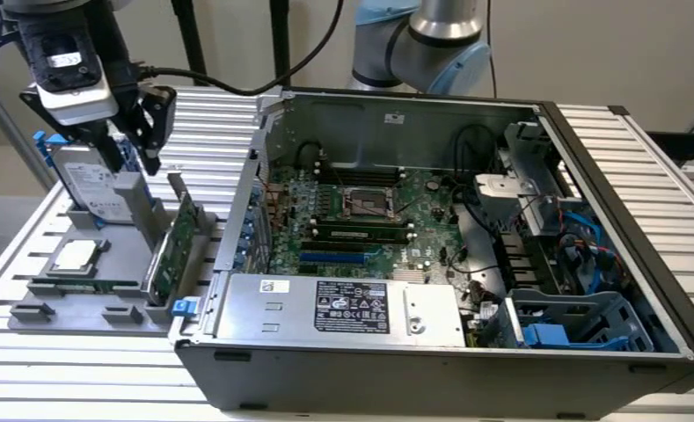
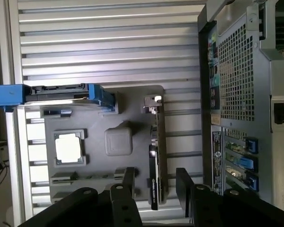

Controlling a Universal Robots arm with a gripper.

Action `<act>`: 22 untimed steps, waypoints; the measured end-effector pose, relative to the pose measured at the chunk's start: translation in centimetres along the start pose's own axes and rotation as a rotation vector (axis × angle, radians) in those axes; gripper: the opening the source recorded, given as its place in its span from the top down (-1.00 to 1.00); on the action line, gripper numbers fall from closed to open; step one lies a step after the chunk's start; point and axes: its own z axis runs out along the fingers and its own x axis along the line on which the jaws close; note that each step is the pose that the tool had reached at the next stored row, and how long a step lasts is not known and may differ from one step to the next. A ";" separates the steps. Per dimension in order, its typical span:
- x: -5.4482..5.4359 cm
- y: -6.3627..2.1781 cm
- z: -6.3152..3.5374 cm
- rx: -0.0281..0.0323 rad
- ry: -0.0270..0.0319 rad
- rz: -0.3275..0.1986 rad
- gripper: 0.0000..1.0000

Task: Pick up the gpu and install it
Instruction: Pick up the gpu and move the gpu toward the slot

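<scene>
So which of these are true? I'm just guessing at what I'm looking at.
1. The gpu stands on edge in the gray tray beside the computer case. True.
2. The gripper is shut on the gpu. False: its fingers are apart and hold nothing, and in the wrist view the gpu sits in the tray below them.
3. The case is open and its green motherboard shows. True.
4. The hard drive with blue rails is mounted inside the case. False: it stands upright in the tray, outside the case.
5. A square processor chip lies flat in the tray. True.
</scene>
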 end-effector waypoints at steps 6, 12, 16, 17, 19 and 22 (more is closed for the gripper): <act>0.1 -0.46 1.07 0.0000 0.0001 0.000 -1.00; 0.1 -1.27 2.27 0.0002 -0.0002 0.006 -1.00; 0.0 -1.97 2.98 0.0000 -0.0018 0.008 -1.00; 0.0 -2.14 3.16 -0.0001 -0.0022 0.008 -1.00; 0.0 -2.40 3.52 -0.0001 -0.0029 0.009 -1.00; -0.2 -2.63 4.06 0.0000 -0.0037 0.012 -1.00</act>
